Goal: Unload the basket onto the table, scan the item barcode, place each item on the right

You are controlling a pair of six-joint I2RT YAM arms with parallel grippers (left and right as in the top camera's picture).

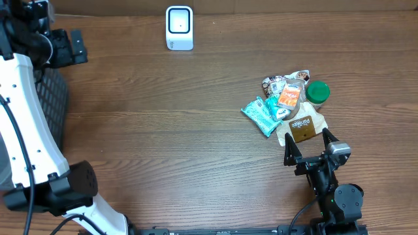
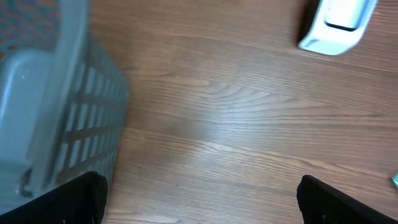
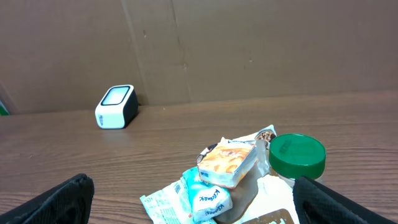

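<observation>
The desk (image 1: 163, 130) carries everything. The grey basket (image 2: 56, 124) sits at its left edge beside my left claw (image 2: 199, 182), which is spread wide and empty. The snack pile (image 1: 287, 108) lies on the right, just ahead of my right claw (image 1: 307, 142), also spread and gripping nothing. The scanner (image 1: 179, 28) stands well apart at the far edge.

My worry is that the packets overlap, so a pinch could drag two or topple the green-lidded jar (image 3: 297, 155). The right wrist view shows the jar's height. Overhead shows how near the brown packet (image 1: 304, 127) lies to the claw.
</observation>
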